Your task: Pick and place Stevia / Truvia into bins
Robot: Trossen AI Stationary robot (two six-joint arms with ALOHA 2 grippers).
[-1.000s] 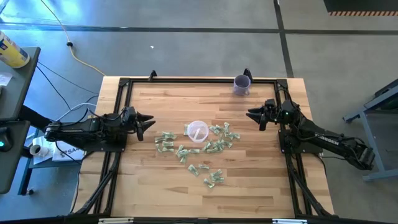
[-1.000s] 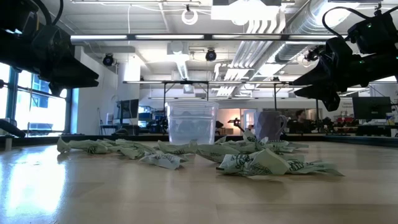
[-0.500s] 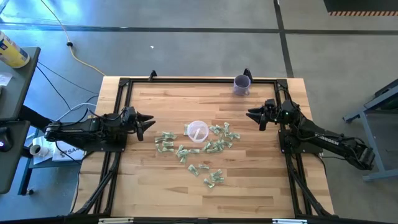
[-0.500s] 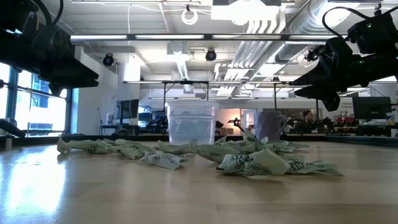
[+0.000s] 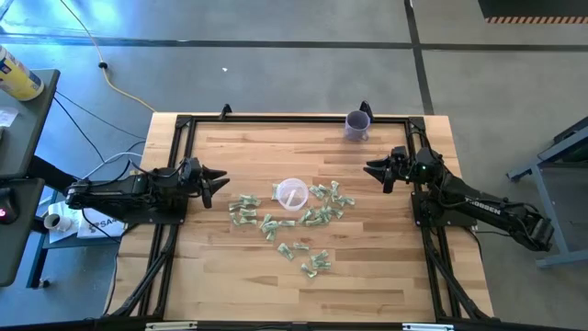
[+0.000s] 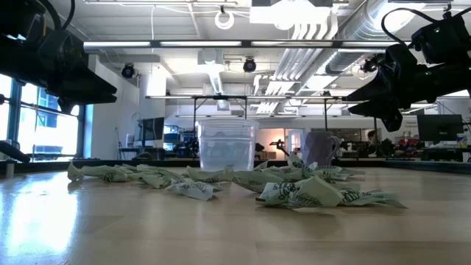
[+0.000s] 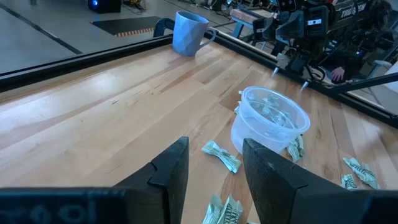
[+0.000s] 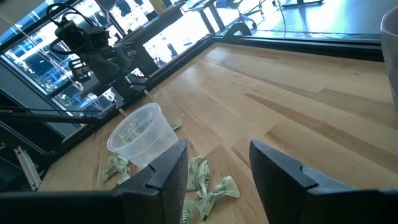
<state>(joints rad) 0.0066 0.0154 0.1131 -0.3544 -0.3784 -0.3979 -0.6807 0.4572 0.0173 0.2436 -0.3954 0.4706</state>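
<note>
Packets (image 5: 292, 223) lay scattered around the cup (image 5: 291, 193), well apart from both grippers, left (image 5: 220, 178) and right (image 5: 370, 169), which hovered either side of it with jaws apart and empty.

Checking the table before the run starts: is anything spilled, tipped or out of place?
The packets lie scattered loose and crumpled around the cup, which stands upright with a few inside. A purple mug sits apart at the far edge. Nothing is tipped over.
</note>
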